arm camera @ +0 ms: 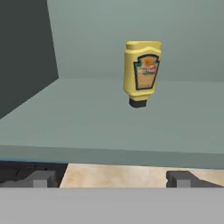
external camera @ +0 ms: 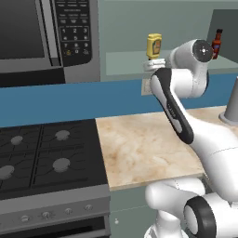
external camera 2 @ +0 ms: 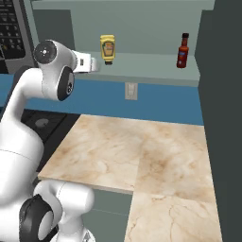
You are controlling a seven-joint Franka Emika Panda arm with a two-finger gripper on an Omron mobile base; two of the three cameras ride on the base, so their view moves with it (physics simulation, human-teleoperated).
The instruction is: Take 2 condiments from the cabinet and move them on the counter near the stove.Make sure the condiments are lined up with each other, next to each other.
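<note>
A yellow mustard-like condiment bottle stands cap-down on the cabinet shelf, also seen as the yellow bottle. The second condiment, a dark red hot-sauce bottle, stands farther right on the same shelf. My gripper hovers in front of the shelf's edge, short of the yellow bottle, open with nothing between its fingers. Below lies the marbled counter, with the black stove to its left.
A microwave hangs above the stove, left of the cabinet. A dark grey side panel bounds the shelf and counter on the right. A grey cone-shaped object stands at the counter's right. A wall outlet sits under the shelf.
</note>
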